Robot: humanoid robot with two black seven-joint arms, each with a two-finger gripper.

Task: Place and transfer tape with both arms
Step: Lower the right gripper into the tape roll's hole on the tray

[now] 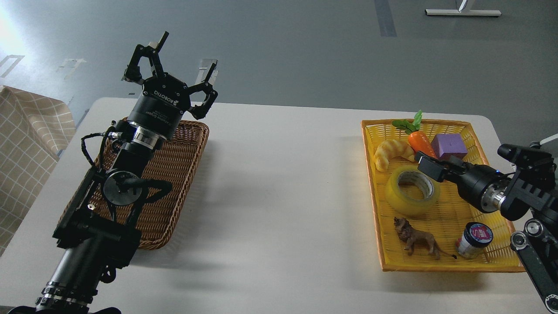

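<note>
The tape [412, 189], a wide yellow roll with a grey-white core, lies flat in the yellow basket [501, 218] on the right of the table. My right gripper [437, 165] reaches in from the right and hovers just over the roll's upper right rim, low over the basket. Its dark fingers look spread, and nothing is between them. My left gripper [187, 52] is open and empty, raised above the far end of the brown wicker basket [174, 174] on the left.
The yellow basket also holds a croissant [392, 152], a carrot [418, 141], a purple cube [449, 146], a toy lion [416, 240] and a small jar with a red-blue lid [475, 240]. A checked cloth [26, 144] hangs left of the table.
</note>
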